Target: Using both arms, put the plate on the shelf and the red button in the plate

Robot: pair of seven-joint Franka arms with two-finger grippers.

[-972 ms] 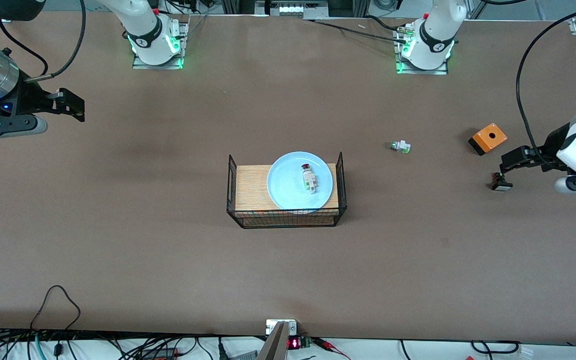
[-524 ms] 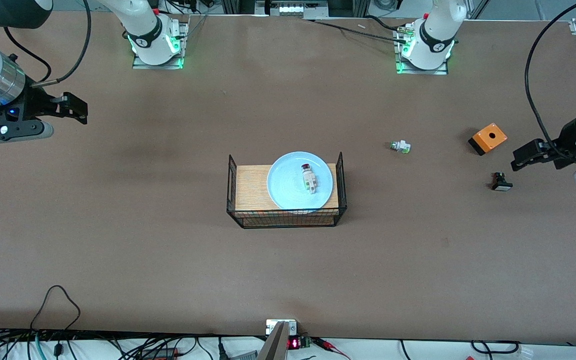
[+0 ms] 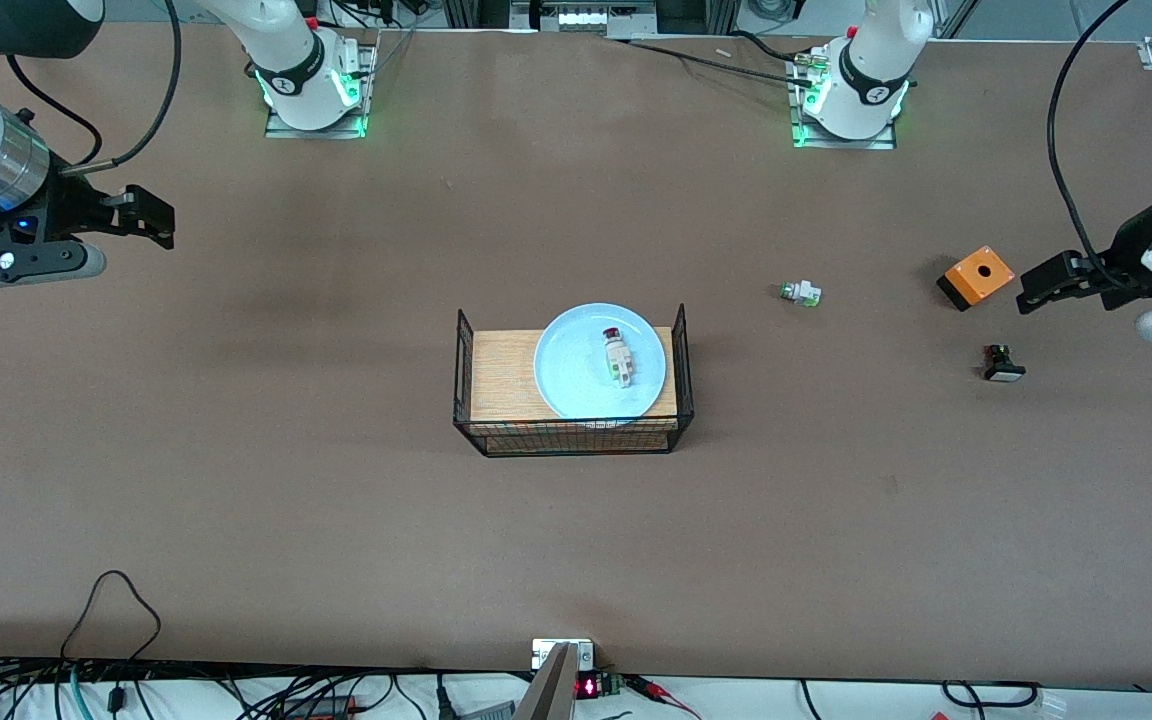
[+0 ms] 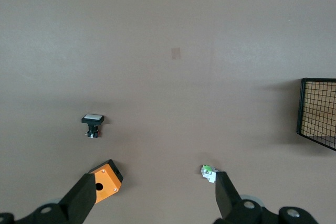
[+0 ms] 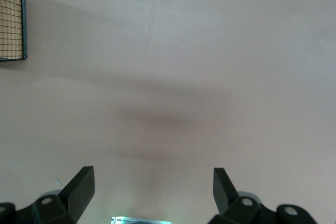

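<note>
The pale blue plate [image 3: 566,365] lies on the wooden board of a black wire basket [image 3: 496,375] at the table's middle. The red button [image 3: 617,357], a white block with a dark red cap, lies on the plate. My left gripper [image 3: 1031,285] is open and empty in the air beside the orange box [image 3: 976,275], at the left arm's end of the table. It also shows open in the left wrist view [image 4: 155,195]. My right gripper [image 3: 151,215] is open and empty over bare table at the right arm's end. It also shows open in the right wrist view [image 5: 152,187].
A white part with a green end [image 3: 800,293] lies between the basket and the orange box. A black part with a white cap [image 3: 1003,364] lies nearer the camera than the box. The left wrist view shows the box [image 4: 105,182], both small parts [image 4: 209,173] [image 4: 93,124], and the basket's corner [image 4: 317,114].
My left gripper has drawn back from over the black part toward the left arm's end of the table. My right gripper has shifted only slightly. Plate and button have not moved.
</note>
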